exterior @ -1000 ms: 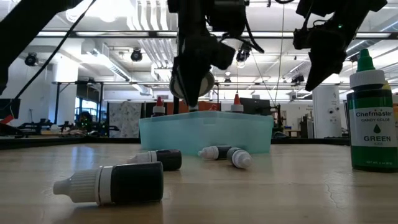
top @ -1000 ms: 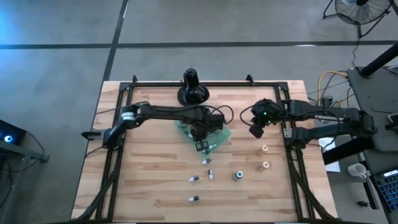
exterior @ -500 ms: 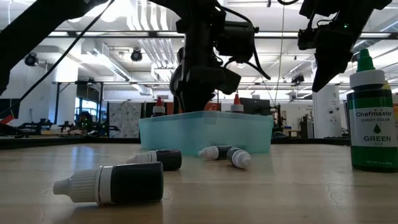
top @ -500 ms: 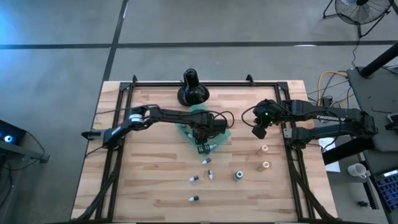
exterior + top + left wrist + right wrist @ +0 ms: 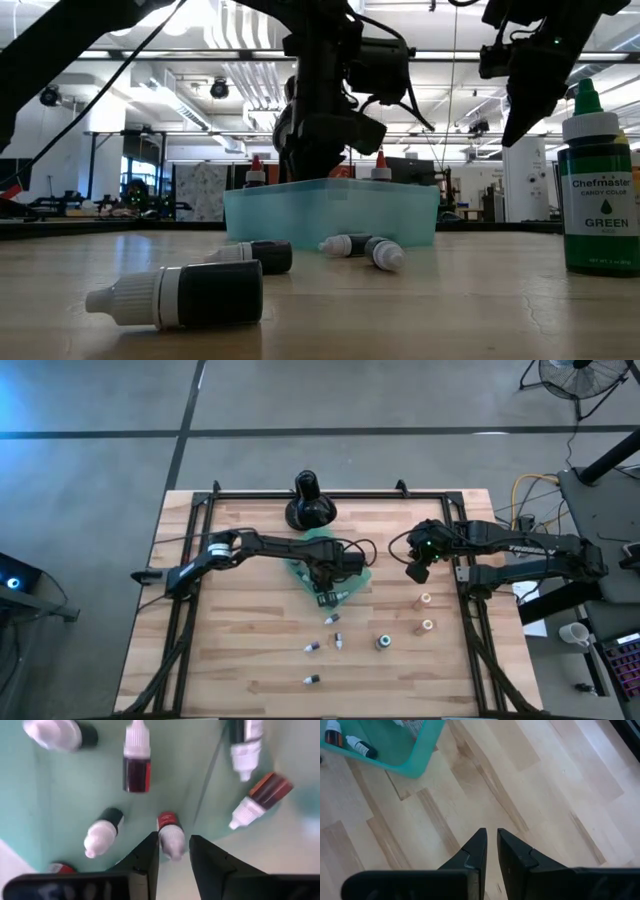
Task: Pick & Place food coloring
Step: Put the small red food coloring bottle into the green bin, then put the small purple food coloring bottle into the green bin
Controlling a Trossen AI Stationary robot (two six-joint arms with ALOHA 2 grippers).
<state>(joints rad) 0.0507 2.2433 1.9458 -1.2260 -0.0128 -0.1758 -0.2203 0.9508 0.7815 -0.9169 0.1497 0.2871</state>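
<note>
Left wrist view: my left pincer point(image 5: 174, 851) has just parted around a white-capped red bottle point(image 5: 170, 832) inside the tray point(image 5: 60, 795) (delivered, I judge); right pincer point(image 5: 490, 847) stays together at three o'clock.

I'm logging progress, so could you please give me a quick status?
Left gripper over tray, fingers astride red bottle. Right gripper shut, waiting above bare table.

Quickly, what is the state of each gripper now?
Left gripper: open around a red dropper bottle in the teal tray.
Right gripper: shut, empty.
</note>
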